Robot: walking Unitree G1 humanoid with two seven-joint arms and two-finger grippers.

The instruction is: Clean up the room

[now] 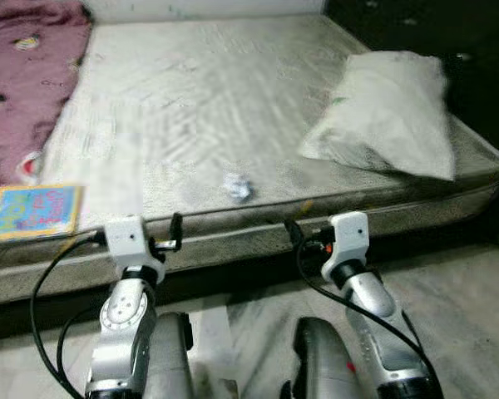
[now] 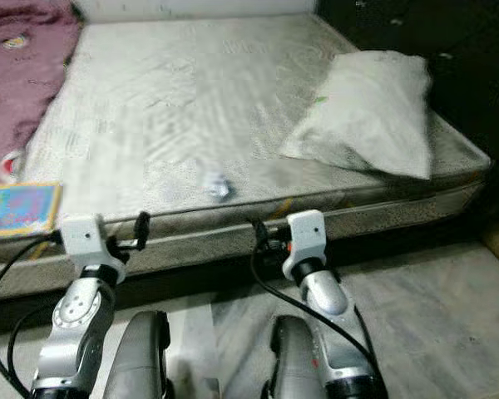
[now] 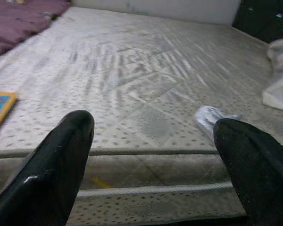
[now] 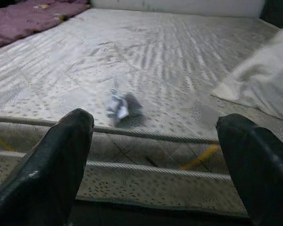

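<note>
A small crumpled paper wad lies on the bare mattress near its front edge. A white pillow rests at the mattress's right side. A colourful book lies at the front left corner, beside a purple blanket. My left gripper hovers just before the mattress edge, open, left of the wad. My right gripper is held at the same height, open, slightly right of the wad. Nothing sits between either pair of fingers. The wad appears just past the edge piping in the right wrist view.
The mattress lies on a dark base above a pale marble floor. Dark furniture stands behind the pillow at the right. A white wall runs along the mattress's far end.
</note>
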